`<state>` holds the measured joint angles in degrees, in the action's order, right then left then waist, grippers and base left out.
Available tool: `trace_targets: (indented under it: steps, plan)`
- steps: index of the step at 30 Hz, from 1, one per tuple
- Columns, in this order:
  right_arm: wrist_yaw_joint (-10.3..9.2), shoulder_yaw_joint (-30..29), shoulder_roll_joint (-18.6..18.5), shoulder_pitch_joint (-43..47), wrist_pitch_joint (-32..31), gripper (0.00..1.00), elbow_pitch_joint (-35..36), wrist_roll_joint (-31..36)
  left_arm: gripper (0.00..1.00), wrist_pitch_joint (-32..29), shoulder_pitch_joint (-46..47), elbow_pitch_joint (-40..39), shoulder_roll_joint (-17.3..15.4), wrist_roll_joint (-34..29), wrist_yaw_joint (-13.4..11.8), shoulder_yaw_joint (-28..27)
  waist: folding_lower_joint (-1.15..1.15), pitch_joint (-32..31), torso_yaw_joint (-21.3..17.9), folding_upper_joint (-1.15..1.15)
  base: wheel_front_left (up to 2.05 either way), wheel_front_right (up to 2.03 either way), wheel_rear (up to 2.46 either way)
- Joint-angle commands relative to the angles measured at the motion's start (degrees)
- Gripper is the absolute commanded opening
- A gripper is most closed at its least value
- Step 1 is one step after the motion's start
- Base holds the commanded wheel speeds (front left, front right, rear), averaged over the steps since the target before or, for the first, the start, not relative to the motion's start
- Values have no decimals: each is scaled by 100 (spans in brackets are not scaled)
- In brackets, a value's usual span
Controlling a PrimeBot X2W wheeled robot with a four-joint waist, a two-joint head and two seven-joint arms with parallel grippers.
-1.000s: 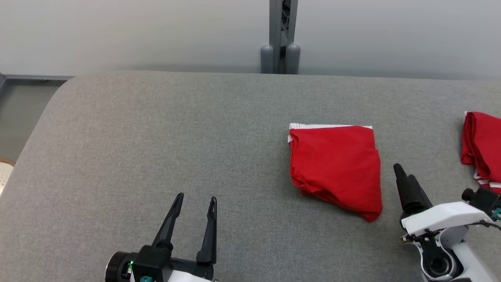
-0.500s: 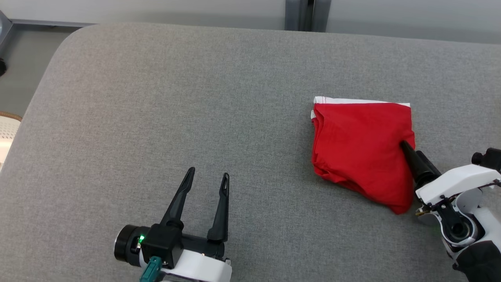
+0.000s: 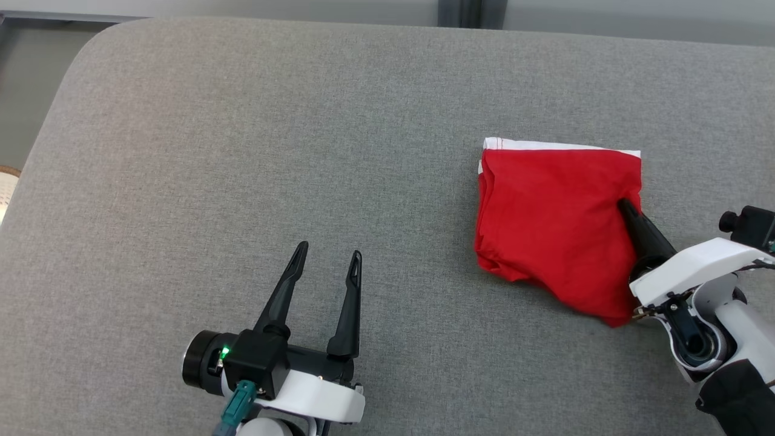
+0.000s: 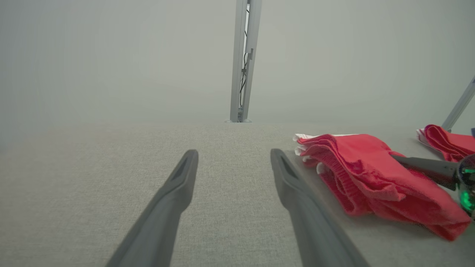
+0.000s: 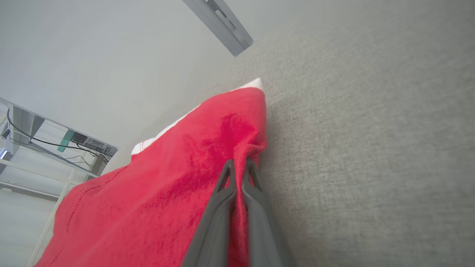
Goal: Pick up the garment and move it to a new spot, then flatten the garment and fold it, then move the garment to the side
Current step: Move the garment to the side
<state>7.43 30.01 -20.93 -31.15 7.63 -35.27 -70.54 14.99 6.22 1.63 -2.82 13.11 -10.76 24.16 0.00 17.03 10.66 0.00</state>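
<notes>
A folded red garment (image 3: 548,218) with a white band along its far edge lies on the grey table (image 3: 254,151), right of centre. My right gripper (image 3: 623,207) is shut on the garment's right edge; in the right wrist view its fingers (image 5: 239,168) pinch a fold of the red cloth (image 5: 167,178). My left gripper (image 3: 327,255) hovers open over bare table near the front, well left of the garment, with nothing between its fingers (image 4: 178,185). From the left wrist, the garment (image 4: 367,174) sits to the right.
A second red cloth (image 4: 447,141) lies farther right on the table in the left wrist view. A grey upright post (image 4: 243,59) stands behind the table's far edge. The table's rounded left corner (image 3: 91,42) drops to the floor.
My right gripper went from beside the garment to its right edge and shut on it. The head camera tilted down, shifting the whole picture. The left gripper stayed open.
</notes>
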Motion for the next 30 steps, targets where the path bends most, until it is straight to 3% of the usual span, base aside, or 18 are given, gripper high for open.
trace_targets:
  steps: [1,7,13,22,30]
  plan:
    - [10,77,31,121,54,0,-15,22,100,23,64,11,-20,3,-33,-8,0,-36,-30,0,0,0,0]
    - [10,416,-106,-19,602,0,-35,499,100,23,-35,30,-21,-74,0,-60,0,-231,-226,0,0,0,0]
    - [10,436,-46,-191,763,0,-163,1178,100,23,-89,27,-21,-203,65,-134,0,-375,-573,0,0,0,0]
    - [6,-345,184,-70,758,0,300,2572,100,23,-121,27,-21,-350,171,-224,0,-436,-1355,0,0,0,0]
    - [6,-592,295,29,760,0,533,3105,100,23,-51,60,-23,-459,271,-317,0,-384,-1961,0,0,0,0]
